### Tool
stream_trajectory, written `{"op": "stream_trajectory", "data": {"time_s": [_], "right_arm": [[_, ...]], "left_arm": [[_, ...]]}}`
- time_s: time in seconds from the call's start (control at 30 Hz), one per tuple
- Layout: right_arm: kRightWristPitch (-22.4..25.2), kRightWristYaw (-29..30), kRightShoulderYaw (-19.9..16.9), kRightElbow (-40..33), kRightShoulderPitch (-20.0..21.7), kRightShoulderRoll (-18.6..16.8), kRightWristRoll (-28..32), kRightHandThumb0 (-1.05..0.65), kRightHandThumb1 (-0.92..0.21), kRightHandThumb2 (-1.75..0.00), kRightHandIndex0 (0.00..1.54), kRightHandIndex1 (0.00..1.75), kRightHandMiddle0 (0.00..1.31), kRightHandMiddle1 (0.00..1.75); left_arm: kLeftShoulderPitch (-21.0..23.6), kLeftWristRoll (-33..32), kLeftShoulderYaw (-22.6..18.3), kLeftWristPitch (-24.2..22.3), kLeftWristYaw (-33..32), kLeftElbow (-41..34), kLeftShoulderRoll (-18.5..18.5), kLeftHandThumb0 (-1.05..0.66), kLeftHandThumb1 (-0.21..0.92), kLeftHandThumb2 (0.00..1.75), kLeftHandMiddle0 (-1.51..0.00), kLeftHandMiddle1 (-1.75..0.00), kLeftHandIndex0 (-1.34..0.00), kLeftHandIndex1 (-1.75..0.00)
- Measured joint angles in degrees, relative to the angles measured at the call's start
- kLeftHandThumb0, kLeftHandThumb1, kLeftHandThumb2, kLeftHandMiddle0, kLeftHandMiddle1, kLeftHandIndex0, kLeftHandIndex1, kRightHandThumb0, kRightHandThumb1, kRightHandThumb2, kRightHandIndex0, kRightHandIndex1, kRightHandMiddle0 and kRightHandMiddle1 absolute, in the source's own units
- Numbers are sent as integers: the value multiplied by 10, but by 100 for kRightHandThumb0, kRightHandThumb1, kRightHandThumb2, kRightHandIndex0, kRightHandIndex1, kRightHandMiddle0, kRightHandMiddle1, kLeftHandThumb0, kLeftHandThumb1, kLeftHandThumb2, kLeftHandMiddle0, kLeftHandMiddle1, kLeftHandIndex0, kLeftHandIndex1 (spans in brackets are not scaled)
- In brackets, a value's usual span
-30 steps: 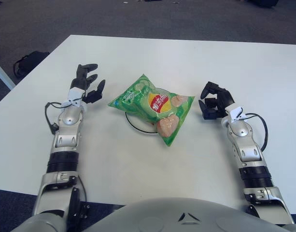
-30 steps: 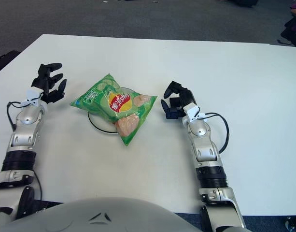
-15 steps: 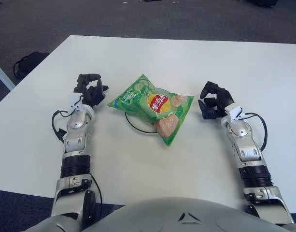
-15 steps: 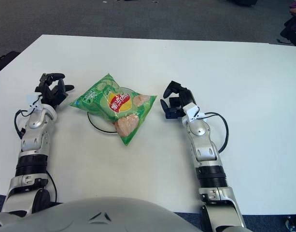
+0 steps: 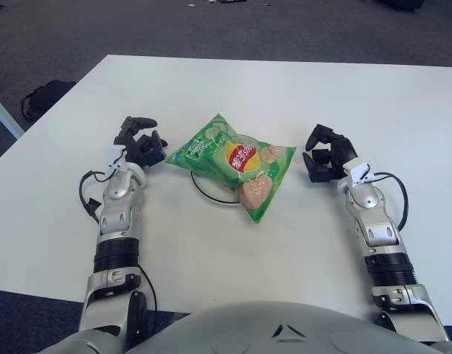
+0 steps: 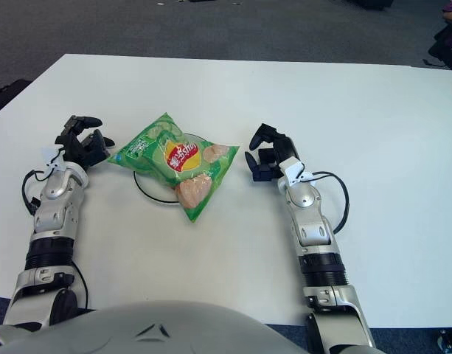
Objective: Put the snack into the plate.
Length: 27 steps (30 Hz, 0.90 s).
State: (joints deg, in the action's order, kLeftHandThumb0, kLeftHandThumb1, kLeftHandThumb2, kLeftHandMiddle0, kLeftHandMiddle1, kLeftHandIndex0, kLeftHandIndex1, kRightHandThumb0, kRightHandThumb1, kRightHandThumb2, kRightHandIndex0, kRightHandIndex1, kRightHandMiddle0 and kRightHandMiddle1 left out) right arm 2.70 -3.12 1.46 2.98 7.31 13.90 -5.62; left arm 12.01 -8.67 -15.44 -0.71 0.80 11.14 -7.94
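A green bag of chips (image 5: 233, 163) lies across a small white plate with a dark rim (image 5: 203, 191), covering most of it. My left hand (image 5: 139, 143) hovers just left of the bag's near-left corner, its dark fingers curled loosely and holding nothing; a narrow gap separates them from the bag. My right hand (image 5: 324, 157) shows to the right of the bag, a short way off, fingers curled with nothing in them.
The white table (image 5: 299, 96) extends far behind and to both sides. Dark carpet lies beyond its far edge. A dark bag (image 5: 40, 96) sits on the floor at the left. Thin cables loop beside both wrists.
My left arm swung inward and the hand came toward the bag; its fingers, spread a second ago, have curled. The right hand and the bag have not moved.
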Motion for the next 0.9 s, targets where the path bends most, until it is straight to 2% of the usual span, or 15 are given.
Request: {"op": "stream_trajectory", "data": {"time_s": [0.67, 0.9], "right_arm": [[-15, 17, -8, 16, 3, -9, 1, -49, -31, -132, 125, 175, 62, 175], [-26, 18, -17, 24, 4, -18, 18, -50, -29, -135, 127, 175, 64, 175]], "left_arm": [[-16, -2, 10, 97, 43, 25, -4, -1, -8, 175, -94, -175, -71, -165], [-16, 1, 20, 152, 60, 36, -6, -1, -9, 175, -94, -175, -74, -162]]}}
